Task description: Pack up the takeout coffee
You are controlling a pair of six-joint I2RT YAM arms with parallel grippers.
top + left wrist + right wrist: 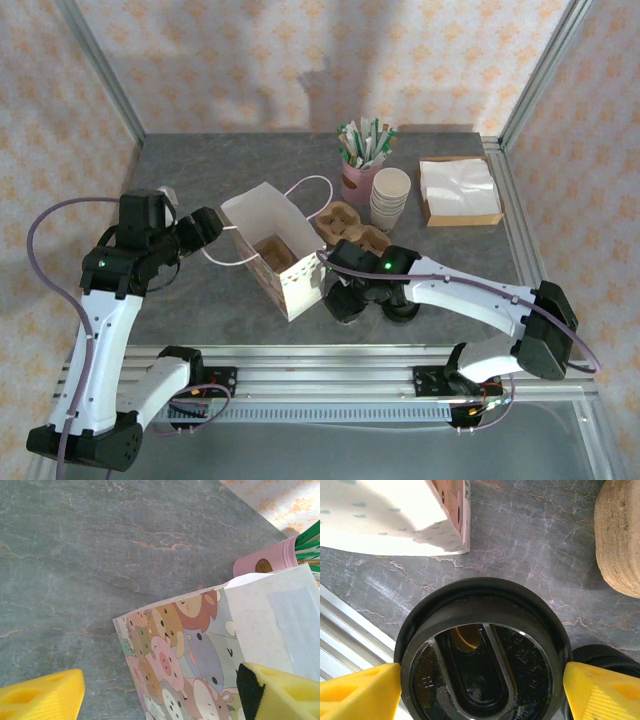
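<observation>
At table's (pixel 215 300) near edge, right of paper bag (pixel 275 250): takeout coffee (pixel 480 680) standing upright, black lid on top. Right gripper (pixel 350 298) over it, jaws wide, yellow fingertips (pixel 355 692) flanking lid rim; contact unclear. Another black lid (pixel 402 310) just beside, to right. Bag upright, mouth open, brown cardboard piece (pixel 272 248) inside. Left gripper (pixel 160 700) at bag's left side, jaws wide, holding nothing. Beyond: cardboard cup carrier (pixel 345 225), cream cup stack (pixel 390 198), pink cup (pixel 360 182) of stick packets, napkins (pixel 458 188).
</observation>
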